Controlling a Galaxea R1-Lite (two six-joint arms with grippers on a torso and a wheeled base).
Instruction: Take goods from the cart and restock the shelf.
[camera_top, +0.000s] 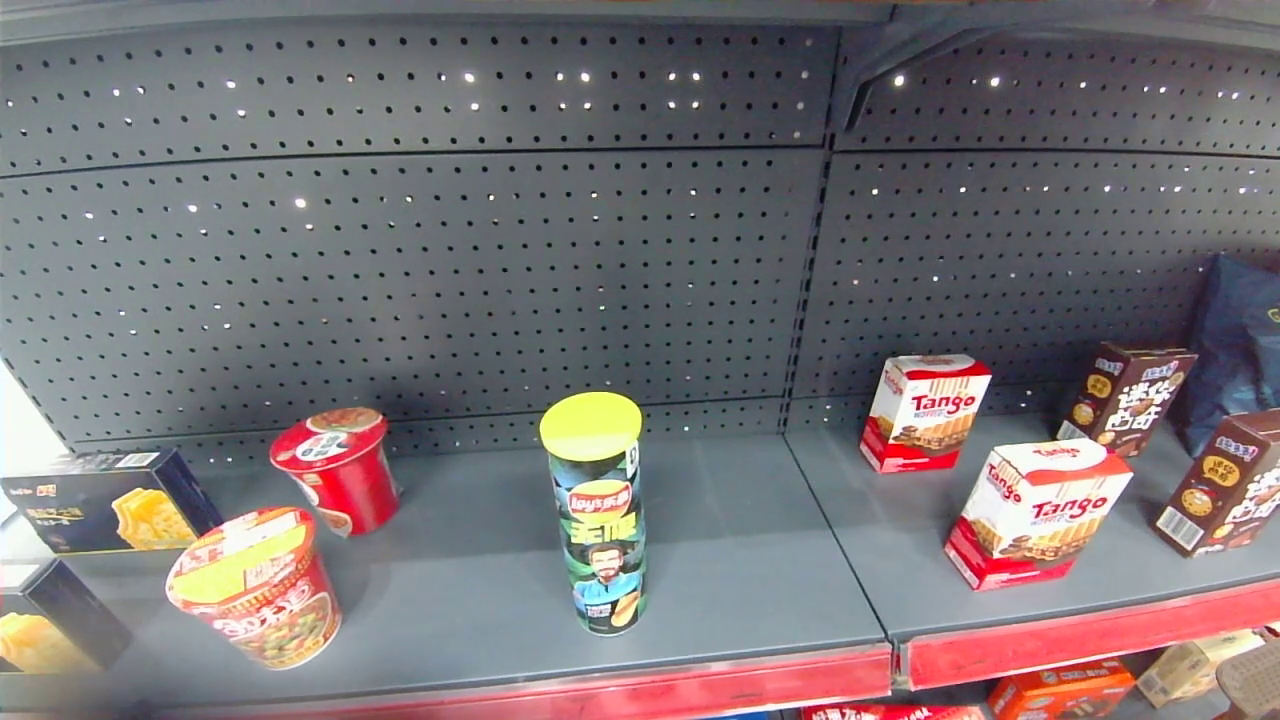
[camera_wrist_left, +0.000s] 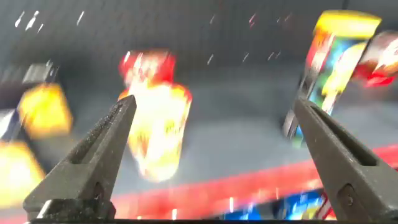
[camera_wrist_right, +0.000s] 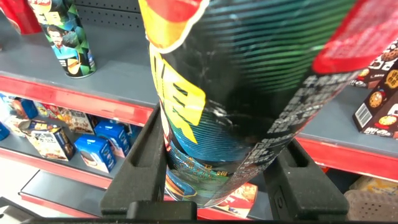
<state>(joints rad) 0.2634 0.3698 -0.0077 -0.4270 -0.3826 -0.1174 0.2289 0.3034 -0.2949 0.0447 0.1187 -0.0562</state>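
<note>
- Dark green chips can (camera_wrist_right: 249, 74) sat clamped tight in the right gripper (camera_wrist_right: 217, 155).
- Left gripper (camera_wrist_left: 214, 106) hung spread wide, grasping nothing, before the shelf (camera_top: 480, 590).

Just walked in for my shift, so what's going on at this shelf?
A robot is restocking. Its right claw is shut on a chip can, held in front of the shelf, where a second can already stands near noodle cups. The left claw is open and empty, facing the shelf.
</note>
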